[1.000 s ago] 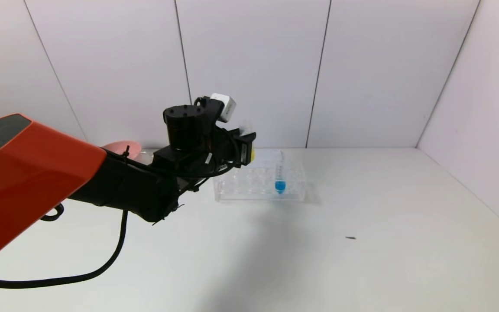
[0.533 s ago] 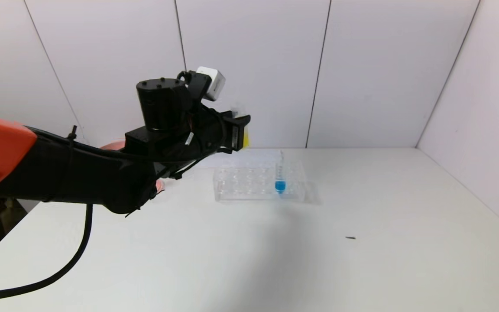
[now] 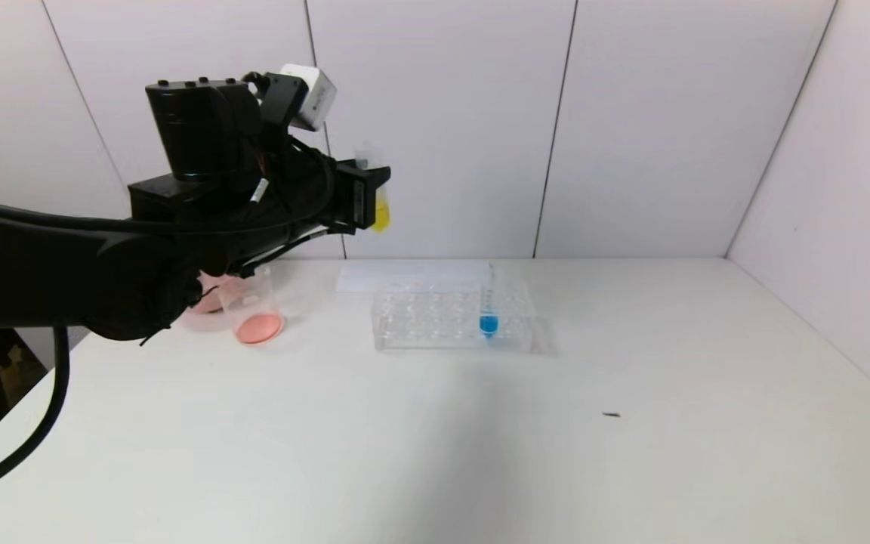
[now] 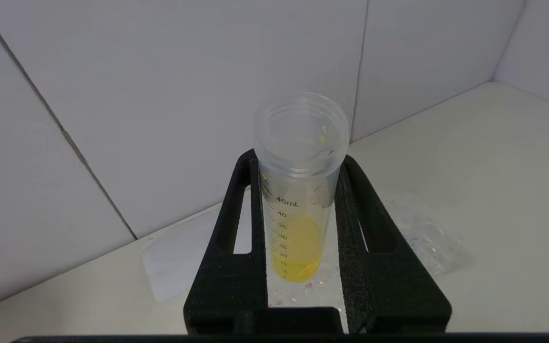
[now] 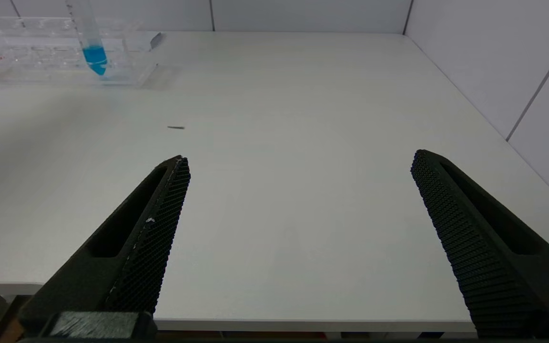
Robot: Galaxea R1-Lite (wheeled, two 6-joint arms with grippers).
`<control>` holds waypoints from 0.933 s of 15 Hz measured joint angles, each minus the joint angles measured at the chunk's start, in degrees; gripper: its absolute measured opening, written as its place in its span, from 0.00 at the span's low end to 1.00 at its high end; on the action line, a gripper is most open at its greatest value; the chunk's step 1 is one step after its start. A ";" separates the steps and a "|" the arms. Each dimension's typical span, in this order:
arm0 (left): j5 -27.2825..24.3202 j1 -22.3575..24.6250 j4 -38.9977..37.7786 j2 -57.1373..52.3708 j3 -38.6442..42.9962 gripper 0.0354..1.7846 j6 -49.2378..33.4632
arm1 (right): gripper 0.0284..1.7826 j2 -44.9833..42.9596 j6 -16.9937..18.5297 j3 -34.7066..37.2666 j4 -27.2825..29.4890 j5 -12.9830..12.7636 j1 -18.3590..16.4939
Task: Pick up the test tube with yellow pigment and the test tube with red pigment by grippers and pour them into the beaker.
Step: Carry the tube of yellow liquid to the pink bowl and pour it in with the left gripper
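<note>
The left gripper point(image 3: 363, 198) is raised high left of centre, to the right of the small clear glass beaker point(image 3: 254, 310) holding pinkish liquid. Its fingers point(image 4: 236, 267) clamp the slim clear yellow-tipped test tube point(image 4: 298, 214) upright between them. The right gripper point(image 5: 298, 190) hangs spread wide over the table's near right edge.

A clear plastic rack point(image 3: 451, 321) w/ lots of little holes sits near the back of the white table point(image 3: 480, 438). One tube w/ blue liquid point(image 3: 488, 306) stands up in it, on the rack's right side. A flat white sheet point(image 3: 397, 276) lies just behind the rack, next to the wall. A pink bowl point(image 3: 212, 295) is at the table's back left, partly hidden. A tiny dark speck point(image 3: 612, 415) lies on the table, well apart from the rack.
</note>
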 joint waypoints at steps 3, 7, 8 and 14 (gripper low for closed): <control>0.00 3.75 1.73 -1.82 -0.09 0.23 0.13 | 0.95 0.00 0.02 0.00 0.00 0.00 0.00; 0.05 8.11 2.95 -4.27 0.39 0.23 0.30 | 0.95 0.00 0.02 0.00 0.00 0.00 0.00; 0.05 8.83 3.63 -4.79 0.44 0.23 0.37 | 0.95 0.00 0.02 0.00 0.00 0.00 0.00; 0.05 13.07 3.94 -5.84 0.45 0.23 0.52 | 0.95 0.00 0.02 0.00 0.00 0.00 0.00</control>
